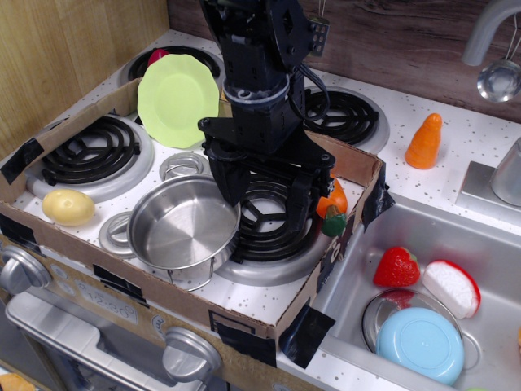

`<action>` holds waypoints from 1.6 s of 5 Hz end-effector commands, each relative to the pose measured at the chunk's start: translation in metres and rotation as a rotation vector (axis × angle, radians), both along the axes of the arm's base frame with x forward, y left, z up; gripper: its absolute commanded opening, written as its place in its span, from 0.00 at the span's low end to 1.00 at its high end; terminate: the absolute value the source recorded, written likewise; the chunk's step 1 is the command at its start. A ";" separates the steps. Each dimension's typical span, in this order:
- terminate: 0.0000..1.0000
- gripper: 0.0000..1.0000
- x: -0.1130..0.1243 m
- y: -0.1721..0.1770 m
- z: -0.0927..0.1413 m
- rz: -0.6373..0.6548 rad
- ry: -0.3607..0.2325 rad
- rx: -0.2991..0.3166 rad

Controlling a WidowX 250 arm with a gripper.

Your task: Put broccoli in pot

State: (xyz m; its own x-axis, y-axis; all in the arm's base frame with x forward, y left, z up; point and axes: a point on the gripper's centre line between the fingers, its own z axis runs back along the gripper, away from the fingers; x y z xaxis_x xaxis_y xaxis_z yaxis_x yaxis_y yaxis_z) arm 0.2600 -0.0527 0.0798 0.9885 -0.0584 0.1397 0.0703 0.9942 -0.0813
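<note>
Observation.image: shiny steel pot [181, 224] — empty, low-walled — beside the pincer [264, 191], fingers spread apart.

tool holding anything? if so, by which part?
No. The tool points down over the burner beside the pot, its tips in plain view. No broccoli is visible anywhere, and the pot is empty.

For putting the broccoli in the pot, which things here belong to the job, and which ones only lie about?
Belong to the job:
- pot, empty
- gripper, open above the burner
- broccoli: not in sight

Only lying about:
- lime-green plate
- yellow toy
- orange carrot
- strawberry
- blue plate
</note>
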 end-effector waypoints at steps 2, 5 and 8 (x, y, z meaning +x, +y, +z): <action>0.00 1.00 0.009 0.006 0.002 0.043 -0.017 -0.029; 0.00 1.00 0.051 0.029 0.017 0.046 -0.047 0.029; 0.00 1.00 0.087 0.041 -0.021 0.055 -0.039 -0.015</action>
